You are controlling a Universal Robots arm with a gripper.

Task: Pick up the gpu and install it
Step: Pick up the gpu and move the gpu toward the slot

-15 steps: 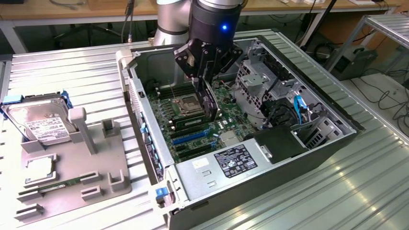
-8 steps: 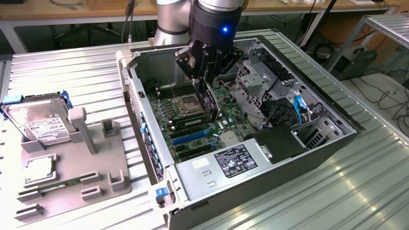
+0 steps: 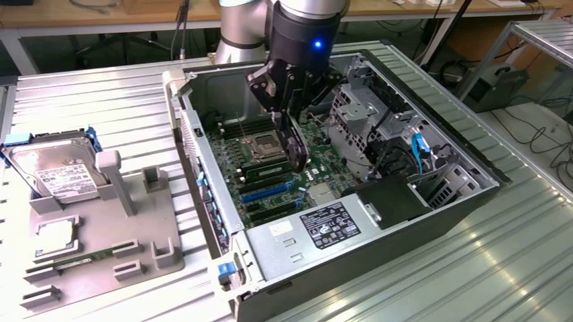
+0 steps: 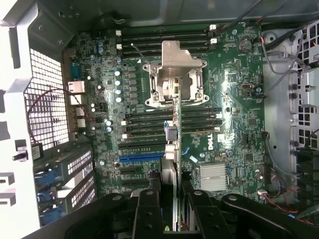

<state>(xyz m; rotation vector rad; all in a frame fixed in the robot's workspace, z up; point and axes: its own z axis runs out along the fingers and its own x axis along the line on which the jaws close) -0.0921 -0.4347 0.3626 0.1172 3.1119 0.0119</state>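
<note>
Claw clamped on the gpu (edge-on, lower edge hidden) — above the motherboard.

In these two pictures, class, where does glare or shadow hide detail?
Exterior view: light glares off the ribbed metal table at the exterior view's right, and the arm's blue light glows. Wrist view: the case wall is washed out white, and the dark gripper holding the gpu lies in shadow.

From my console, the gpu hangs edge-on, its upper part hidden between the gripper fingers. At nine o'clock, the label print on the hard drive is too small to read.
</note>
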